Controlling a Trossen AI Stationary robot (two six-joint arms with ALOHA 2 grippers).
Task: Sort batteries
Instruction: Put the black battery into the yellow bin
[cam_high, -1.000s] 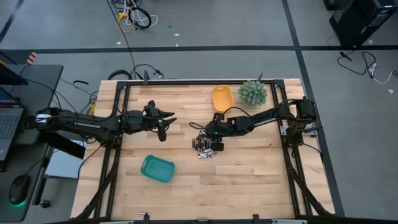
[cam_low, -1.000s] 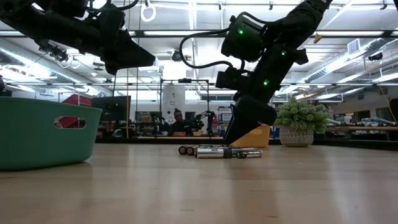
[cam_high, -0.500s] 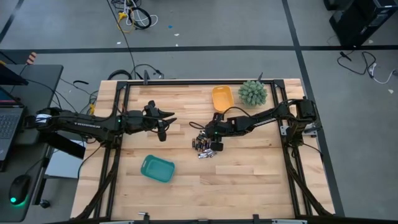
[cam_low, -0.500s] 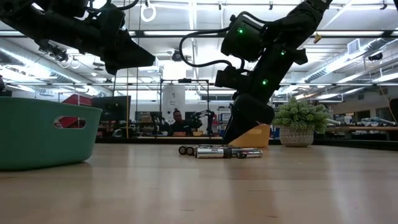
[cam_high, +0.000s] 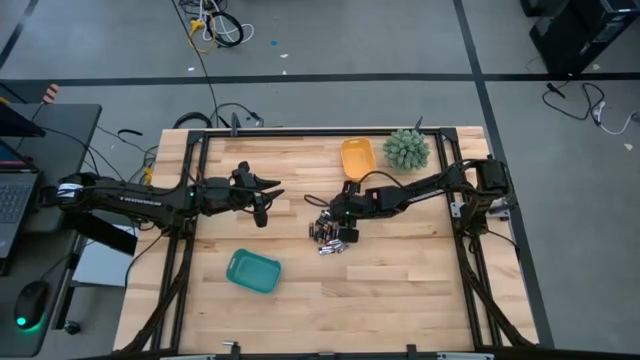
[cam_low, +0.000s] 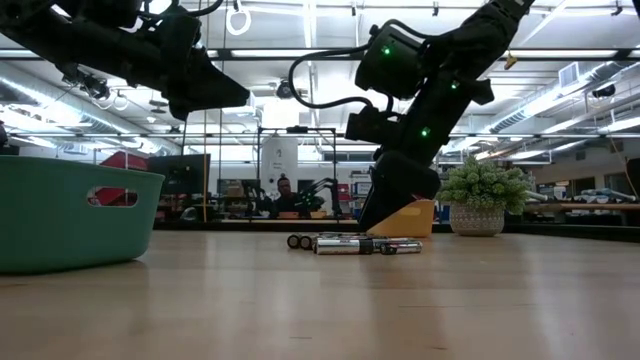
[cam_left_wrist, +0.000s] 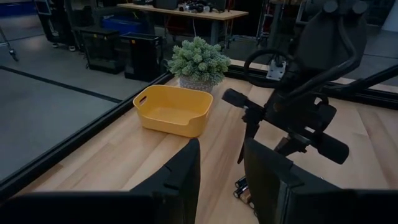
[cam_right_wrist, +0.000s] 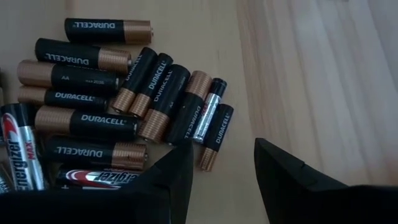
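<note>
Several batteries (cam_right_wrist: 112, 106), black-and-copper and silvery ones, lie in a loose pile on the wooden table (cam_high: 400, 270) near its middle (cam_high: 331, 237). In the low view they lie flat in a row (cam_low: 350, 243). My right gripper (cam_right_wrist: 224, 158) slants down over the pile's edge (cam_high: 333, 224), open. A small black-and-copper battery (cam_right_wrist: 216, 135) lies just ahead of the gap between its fingers, and I see no touch. My left gripper (cam_left_wrist: 221, 171) hangs open and empty above the table's left half (cam_high: 262, 206), pointing toward the right arm.
A yellow tray (cam_high: 358, 158) and a small potted plant (cam_high: 406, 148) stand at the far edge. A teal tray (cam_high: 253, 271) sits toward the near left, large in the low view (cam_low: 70, 215). Bare wood lies near and to the right of the pile.
</note>
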